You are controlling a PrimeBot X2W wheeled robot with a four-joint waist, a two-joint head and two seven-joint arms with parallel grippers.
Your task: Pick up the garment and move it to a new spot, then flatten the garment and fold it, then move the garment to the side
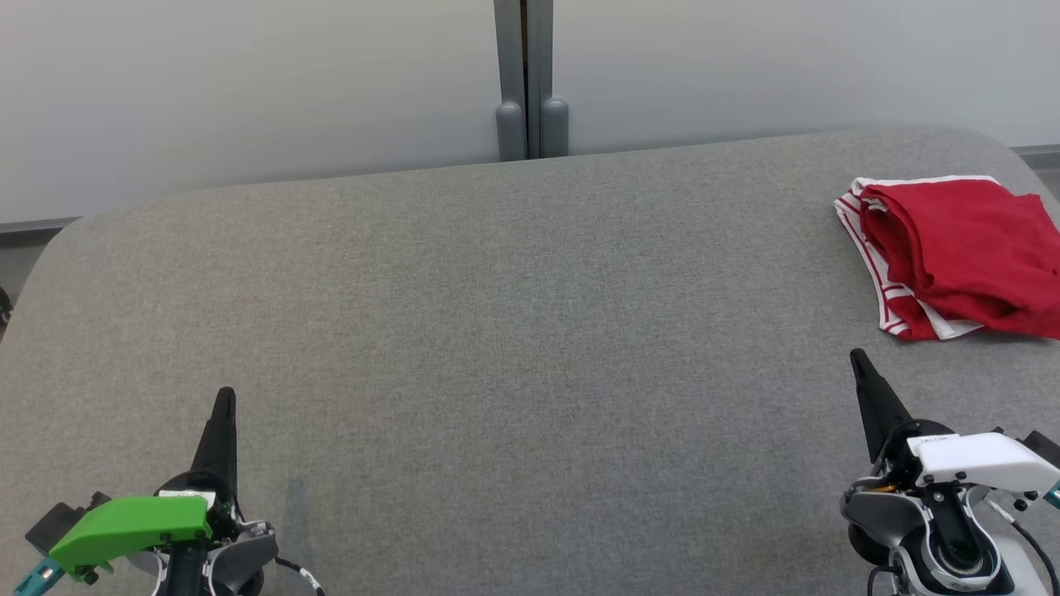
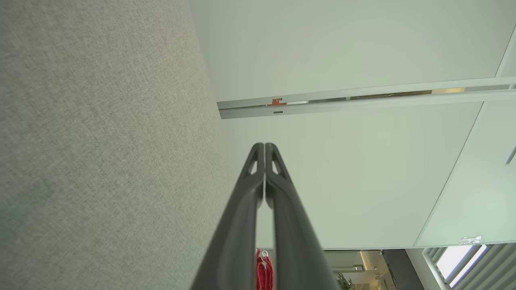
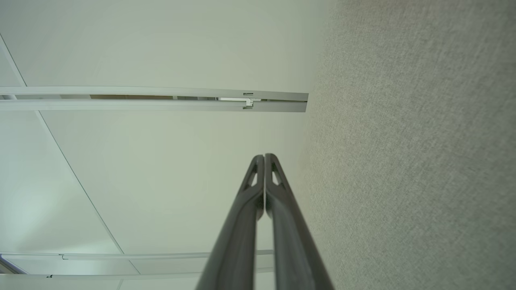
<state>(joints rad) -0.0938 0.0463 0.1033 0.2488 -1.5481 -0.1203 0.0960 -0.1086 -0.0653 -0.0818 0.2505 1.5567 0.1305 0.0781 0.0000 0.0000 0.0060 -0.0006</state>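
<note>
The garment (image 1: 961, 252) is red with white-and-red striped trim, folded into a compact bundle at the far right of the grey fabric table (image 1: 513, 331). A sliver of the garment (image 2: 264, 274) also shows between the fingers in the left wrist view. My right gripper (image 1: 857, 358) stands shut at the lower right, a short way in front of the garment and apart from it. My left gripper (image 1: 224, 396) is shut at the lower left, far from the garment. Both hold nothing; in the wrist views the left gripper (image 2: 264, 146) and the right gripper (image 3: 264, 156) show fingers pressed together.
A pale wall with a grey vertical post (image 1: 530, 83) runs behind the table's far edge. The table's rounded corners lie at far left and far right. Bare grey cloth spreads between the two grippers.
</note>
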